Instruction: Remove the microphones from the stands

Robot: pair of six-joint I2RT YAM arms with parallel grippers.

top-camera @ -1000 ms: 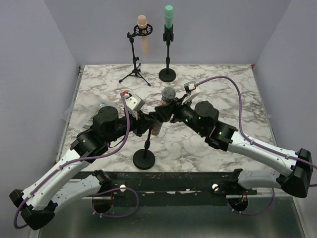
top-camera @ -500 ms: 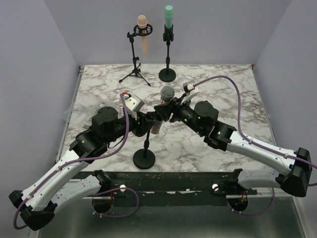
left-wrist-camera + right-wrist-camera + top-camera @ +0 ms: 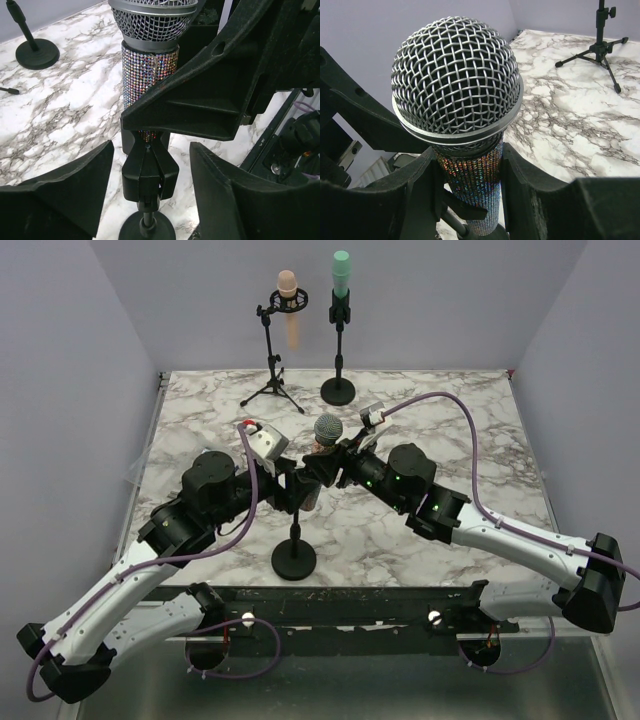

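Two hands meet at the stand (image 3: 293, 562) near the bench (image 3: 200, 410) front. My left hand (image 3: 150, 152) is spread, straddling the clip (image 3: 150, 175) without touching. My right hand (image 3: 469, 165) is clamped on the microphone (image 3: 455, 85) below its grille. Microphone sits in the clip, near upright, long axis vertical, grille up. Plan: brace the clip, then draw straight up along the axis, no twist.

both arms bend inward, meeting at centre frame; left gripper (image 3: 150, 147) spread wide, right gripper (image 3: 469, 165) clamped on the microphone (image 3: 457, 80).
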